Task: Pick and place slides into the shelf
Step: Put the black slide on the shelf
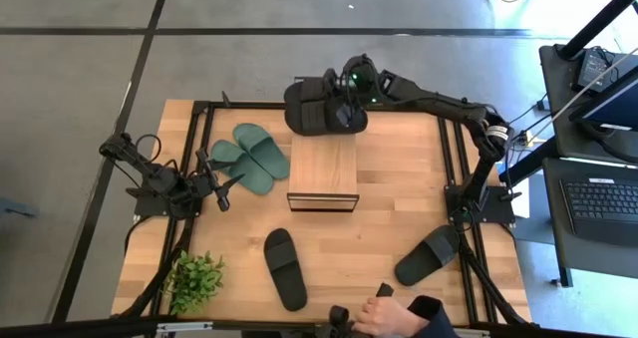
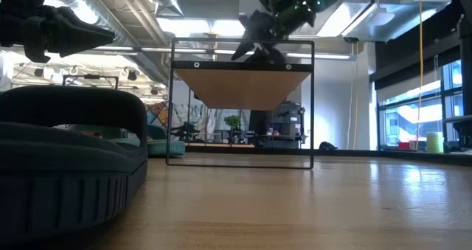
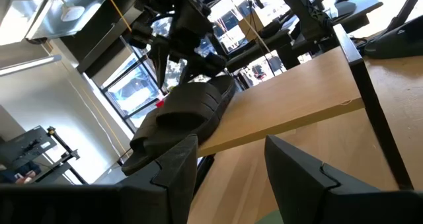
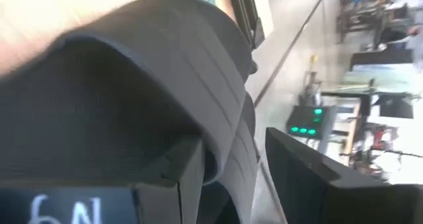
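Light wooden plank shelf on a thin black frame [image 1: 322, 167] stands at table centre; two black rubber slide sandals [image 1: 321, 105] lie at its 12 o'clock edge, long axes apparently 9-to-3. The right gripper [image 1: 344, 107] stands part open around one slide's broad strap, probably light, flexible and grippy. Left gripper [image 1: 221, 183] waits spread at 9 o'clock.

A light wooden worktop [image 1: 399, 188] inside a black frame is carrying a small shelf [image 1: 323, 169] with a plank top near its middle. Two green slides [image 1: 249, 154] are lying side by side just left of the shelf. One black slide [image 1: 285, 268] is resting near the front edge, another black slide [image 1: 428, 255] toward the right edge. A small potted plant [image 1: 193, 279] is sitting at the front-left corner.
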Robot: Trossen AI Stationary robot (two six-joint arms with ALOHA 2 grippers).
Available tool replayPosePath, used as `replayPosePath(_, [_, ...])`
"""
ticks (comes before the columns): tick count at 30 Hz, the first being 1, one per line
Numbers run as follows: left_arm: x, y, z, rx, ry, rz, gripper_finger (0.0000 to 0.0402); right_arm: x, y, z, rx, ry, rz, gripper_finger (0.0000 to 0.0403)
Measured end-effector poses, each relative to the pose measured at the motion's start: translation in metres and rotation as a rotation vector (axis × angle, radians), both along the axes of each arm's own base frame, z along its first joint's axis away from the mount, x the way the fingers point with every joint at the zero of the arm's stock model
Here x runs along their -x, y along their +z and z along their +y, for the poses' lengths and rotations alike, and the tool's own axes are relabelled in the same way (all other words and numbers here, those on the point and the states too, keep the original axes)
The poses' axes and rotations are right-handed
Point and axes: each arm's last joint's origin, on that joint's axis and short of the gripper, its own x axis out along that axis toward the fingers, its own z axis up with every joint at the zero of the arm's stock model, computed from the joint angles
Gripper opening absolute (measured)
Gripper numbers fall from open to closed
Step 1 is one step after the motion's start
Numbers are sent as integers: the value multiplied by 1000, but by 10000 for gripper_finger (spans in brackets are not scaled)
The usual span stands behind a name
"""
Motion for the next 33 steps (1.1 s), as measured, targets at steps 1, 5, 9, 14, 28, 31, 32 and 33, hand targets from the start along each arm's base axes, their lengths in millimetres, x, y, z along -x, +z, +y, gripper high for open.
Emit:
replayPosePath(1, [0,0,0,0,0,0,168,1,2,0,-16,-8,5,159])
replayPosePath(5, [0,0,0,0,0,0,168,1,2,1,-37,-20,9,159])
replayPosePath(9, [0,0,0,0,0,0,168,2,0,1,-61,-29,23,159])
replayPosePath(14, [0,0,0,1,0,-1,168,2,0,1,-88,-42,17,159])
replayPosePath(28, [0,0,0,2,0,-1,168,5,0,-1,-106,-221,31,159])
replayPosePath(31, [0,0,0,1,0,-1,168,9,3,2,-137,-251,48,159])
replayPosePath(32, [0,0,0,1,0,-1,168,11,6,3,-160,-267,59,159])
replayPosePath(33, [0,0,0,2,0,-1,168,11,10,4,-186,-283,63,159])
